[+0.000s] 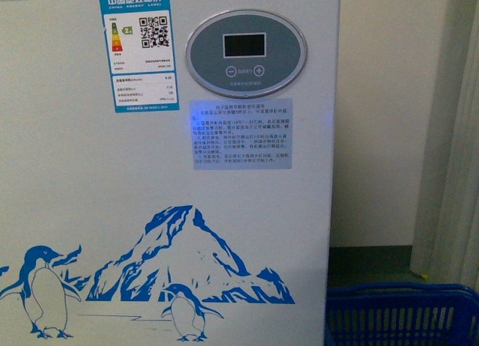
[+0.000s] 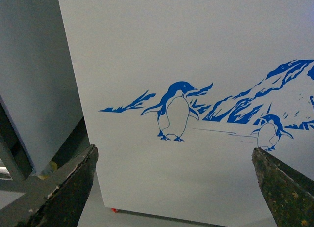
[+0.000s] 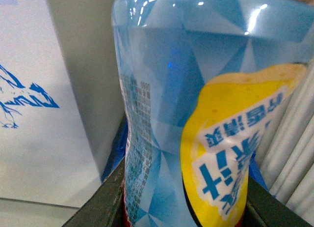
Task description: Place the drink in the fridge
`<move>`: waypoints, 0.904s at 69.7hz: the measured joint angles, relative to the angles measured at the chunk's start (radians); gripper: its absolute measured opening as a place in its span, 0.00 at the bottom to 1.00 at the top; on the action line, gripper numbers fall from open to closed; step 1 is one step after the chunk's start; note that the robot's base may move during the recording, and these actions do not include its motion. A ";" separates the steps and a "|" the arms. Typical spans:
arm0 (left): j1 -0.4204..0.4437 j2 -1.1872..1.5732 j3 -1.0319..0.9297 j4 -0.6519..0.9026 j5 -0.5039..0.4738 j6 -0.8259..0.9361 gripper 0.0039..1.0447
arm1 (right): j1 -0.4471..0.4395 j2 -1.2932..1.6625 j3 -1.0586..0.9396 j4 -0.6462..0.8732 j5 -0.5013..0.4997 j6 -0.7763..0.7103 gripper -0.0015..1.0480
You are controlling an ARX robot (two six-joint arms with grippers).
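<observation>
Right gripper [image 3: 186,206]: clamped on the drink [image 3: 196,89], a blue bottle with a yellow label, held just off a front corner of the fridge [image 1: 150,159].
Left gripper [image 2: 174,152]: spread wide, empty, facing the penguin drawing [image 2: 172,111].
Blue basket [image 1: 404,312]: low, right of the fridge.
Fridge: white front, directly ahead; oval control panel [image 1: 246,52] high up.

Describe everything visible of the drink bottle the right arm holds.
The drink bottle is glossy plastic, wrapped in a pale blue faceted label with fine print and a yellow patch bearing Chinese characters. Its body narrows at a waist. It sits clamped between the fingers of the right end effector; its cap is out of view.
</observation>
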 joint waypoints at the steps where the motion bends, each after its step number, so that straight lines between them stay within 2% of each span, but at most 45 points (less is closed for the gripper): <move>1: 0.000 0.000 0.000 0.000 0.000 0.000 0.92 | 0.000 -0.002 0.000 0.000 0.000 0.000 0.39; 63: 0.000 0.000 0.000 0.000 0.000 0.000 0.92 | 0.000 -0.016 0.000 0.002 0.000 0.000 0.39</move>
